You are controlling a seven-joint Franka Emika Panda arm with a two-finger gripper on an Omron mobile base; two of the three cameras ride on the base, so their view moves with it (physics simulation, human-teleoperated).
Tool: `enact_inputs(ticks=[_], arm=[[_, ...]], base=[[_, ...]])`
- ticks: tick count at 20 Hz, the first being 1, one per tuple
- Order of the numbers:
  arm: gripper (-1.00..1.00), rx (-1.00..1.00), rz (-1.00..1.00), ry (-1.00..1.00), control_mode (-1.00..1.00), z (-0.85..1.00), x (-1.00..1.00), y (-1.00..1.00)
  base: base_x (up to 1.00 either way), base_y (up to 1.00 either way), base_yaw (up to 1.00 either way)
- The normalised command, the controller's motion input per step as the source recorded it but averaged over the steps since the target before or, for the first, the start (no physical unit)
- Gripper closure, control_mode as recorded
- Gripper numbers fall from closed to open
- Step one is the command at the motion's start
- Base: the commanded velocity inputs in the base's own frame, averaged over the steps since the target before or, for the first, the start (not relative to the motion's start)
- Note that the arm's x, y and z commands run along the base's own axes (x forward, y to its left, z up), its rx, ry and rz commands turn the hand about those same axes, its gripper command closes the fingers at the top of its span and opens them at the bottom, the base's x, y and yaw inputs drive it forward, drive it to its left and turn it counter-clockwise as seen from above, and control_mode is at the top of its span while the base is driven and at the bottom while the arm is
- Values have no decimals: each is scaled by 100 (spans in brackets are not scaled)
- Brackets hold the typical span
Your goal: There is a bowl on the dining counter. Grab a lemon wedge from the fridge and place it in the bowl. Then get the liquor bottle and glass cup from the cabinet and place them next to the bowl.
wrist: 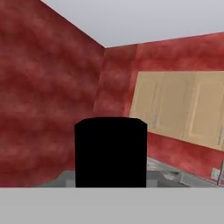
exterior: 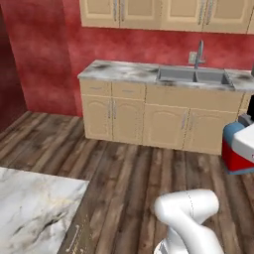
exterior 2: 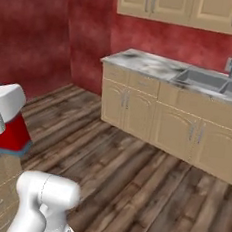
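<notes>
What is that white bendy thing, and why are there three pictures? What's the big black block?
The white bendy thing is a robot arm on a base with wheels, in a pretend computer kitchen. Two cameras ride on the base, one behind the arm on each side, so both show the same room: a sink in a stone counter, tan wall cabinets and a wooden floor. The marbled dining counter is nearby. The third camera sits on the hand. The black block is the cap of the liquor bottle, red with a blue band, which the gripper appears to be holding up in the air.
</notes>
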Motion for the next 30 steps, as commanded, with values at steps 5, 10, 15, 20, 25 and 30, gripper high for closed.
enact_inputs(ticks=[5,10,15,20,25,30], arm=[[100,0,0,0,100,0,0,0],[100,0,0,0,100,0,0,0],[100,0,0,0,100,0,0,0],[100,0,0,0,100,0,0,0],[100,0,0,0,100,0,0,0],[100,0,0,0,100,0,0,0]], base=[[64,-48,53],[60,-43,55],[57,-38,59],[63,-42,61],[68,-46,61],[72,-45,60]])
